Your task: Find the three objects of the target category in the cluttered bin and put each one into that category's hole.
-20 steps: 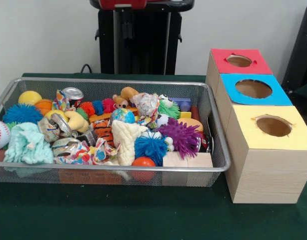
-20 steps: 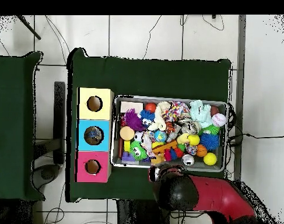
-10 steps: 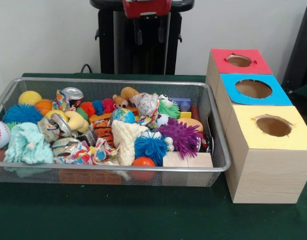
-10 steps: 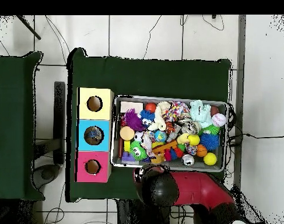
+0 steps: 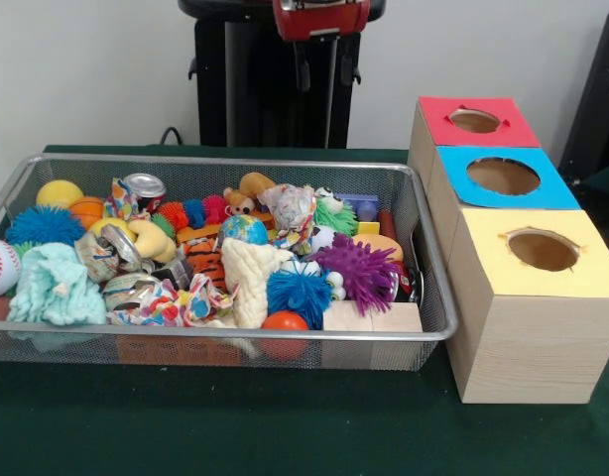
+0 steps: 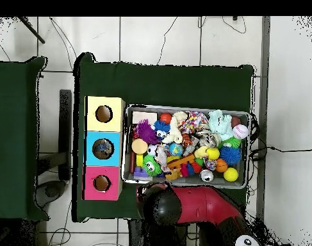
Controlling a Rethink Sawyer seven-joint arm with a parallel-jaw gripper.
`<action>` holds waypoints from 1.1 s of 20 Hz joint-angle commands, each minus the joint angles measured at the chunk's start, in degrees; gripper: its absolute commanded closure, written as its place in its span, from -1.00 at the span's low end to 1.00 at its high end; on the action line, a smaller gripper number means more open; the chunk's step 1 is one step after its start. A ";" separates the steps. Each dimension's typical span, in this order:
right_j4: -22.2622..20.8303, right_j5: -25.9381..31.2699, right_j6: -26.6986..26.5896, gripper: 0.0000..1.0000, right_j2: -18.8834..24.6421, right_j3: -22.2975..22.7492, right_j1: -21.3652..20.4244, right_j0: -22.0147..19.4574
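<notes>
Front view: the wire bin (image 5: 424, 297) holds the heaped toys at the table's middle. The three boxes (image 5: 523, 297) stand beside it, holes up for drops. The gripper (image 5: 320, 61) hangs behind the bin; its jaws are open.

Overhead view: the arm (image 6: 184, 208) sits outside the bin's edge.

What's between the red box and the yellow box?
The blue box sits between the red box and the yellow box, touching both. The front and overhead views both show it.

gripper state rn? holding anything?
Gripper: only its tips show at the top of the front view, well above the bin; it is open. Nothing visibly held.
</notes>
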 commanded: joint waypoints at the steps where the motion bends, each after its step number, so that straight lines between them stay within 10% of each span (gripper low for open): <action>1: 2.49 3.37 7.84 -1.00 -2.30 -2.35 0.59 0.26; 22: -2.34 -1.65 5.03 -1.00 -3.81 -12.81 6.57 2.09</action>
